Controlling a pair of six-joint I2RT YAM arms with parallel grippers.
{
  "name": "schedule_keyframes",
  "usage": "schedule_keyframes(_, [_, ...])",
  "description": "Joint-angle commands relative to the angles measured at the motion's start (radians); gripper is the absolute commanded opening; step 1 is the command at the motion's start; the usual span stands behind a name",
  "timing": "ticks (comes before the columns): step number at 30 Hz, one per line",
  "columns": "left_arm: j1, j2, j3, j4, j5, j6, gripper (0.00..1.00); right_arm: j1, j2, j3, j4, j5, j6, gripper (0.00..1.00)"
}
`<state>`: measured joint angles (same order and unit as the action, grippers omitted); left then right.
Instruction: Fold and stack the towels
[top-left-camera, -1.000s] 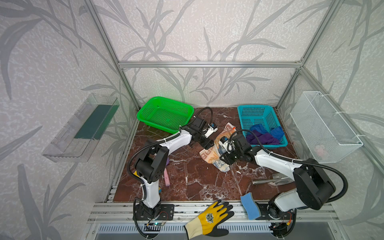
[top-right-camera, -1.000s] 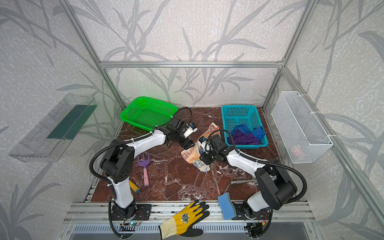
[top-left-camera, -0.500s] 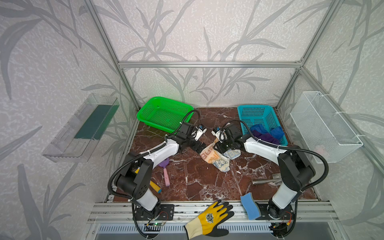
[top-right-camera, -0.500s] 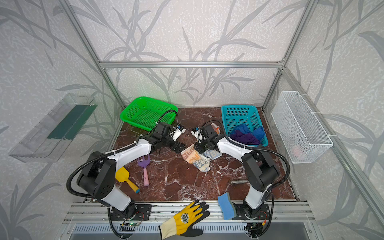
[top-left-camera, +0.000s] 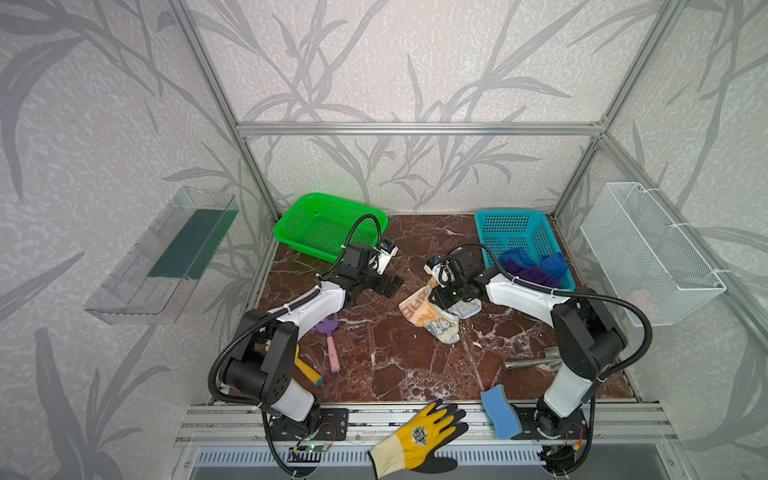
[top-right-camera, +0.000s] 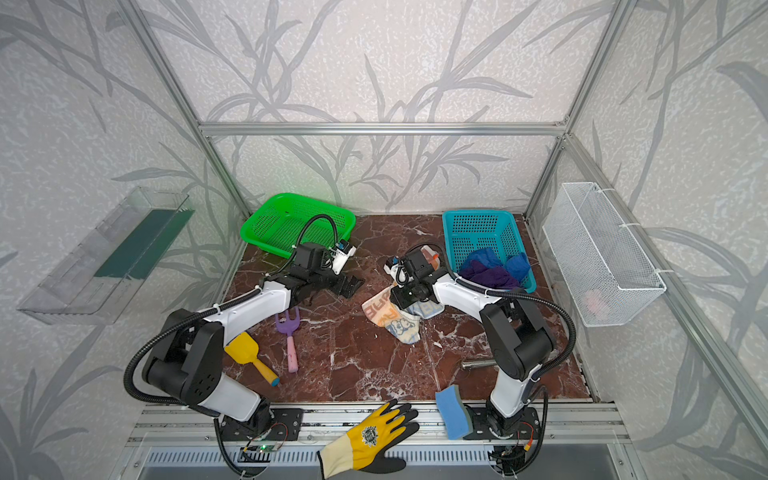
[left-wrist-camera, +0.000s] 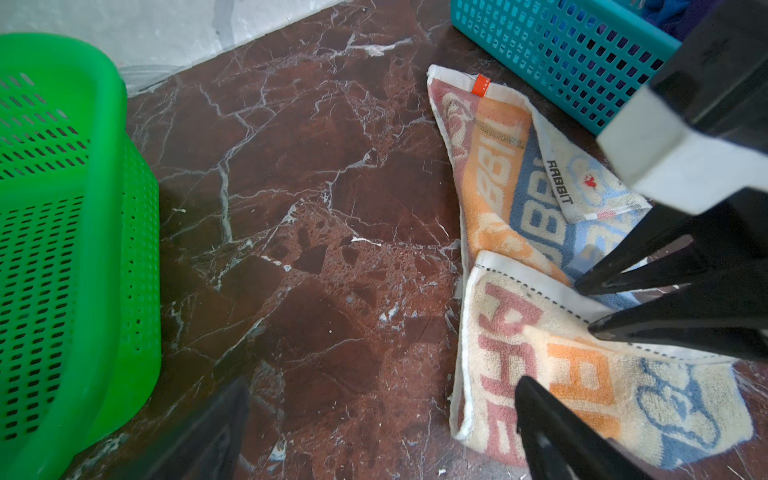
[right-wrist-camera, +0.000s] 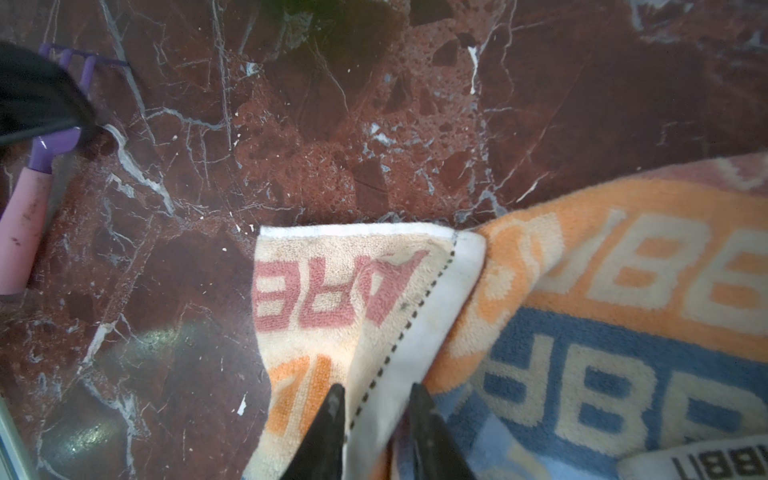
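Now your left tool (top-left-camera: 390, 286) stands released beside the cream towel (top-left-camera: 432, 320); your right tool (right-wrist-camera: 376, 397) straddles its hem (right-wrist-camera: 419, 324), probably to fold it; whether clenched, I cannot tell.

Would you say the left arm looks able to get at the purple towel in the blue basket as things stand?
Probably not directly: the right arm lies between the left arm's open fingers and the basket, alongside the purple towel. Reaching over might work.

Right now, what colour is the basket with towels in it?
Teal basket, clearest in a top view.
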<state>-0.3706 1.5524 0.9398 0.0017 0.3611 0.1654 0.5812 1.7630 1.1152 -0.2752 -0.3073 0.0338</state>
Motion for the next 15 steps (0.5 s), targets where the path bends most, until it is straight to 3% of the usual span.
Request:
schedule_keyframes(1, [0.008, -0.029, 0.019, -0.001, 0.029, 0.026, 0.99, 0.015, 0.024, 0.026, -0.016, -0.041, 0.003, 0.21])
schedule_keyframes(5, [0.013, -0.019, 0.036, -0.011, 0.015, 0.027, 0.99, 0.018, 0.035, 0.035, -0.028, -0.042, -0.005, 0.18])
schedule_keyframes(11, [0.015, -0.017, 0.024, -0.006, 0.032, 0.095, 0.99, 0.029, 0.024, 0.019, -0.034, -0.046, -0.064, 0.00])
schedule_keyframes(15, [0.015, -0.035, -0.003, 0.012, 0.067, 0.196, 0.99, 0.034, -0.034, -0.062, 0.038, -0.085, -0.146, 0.00])
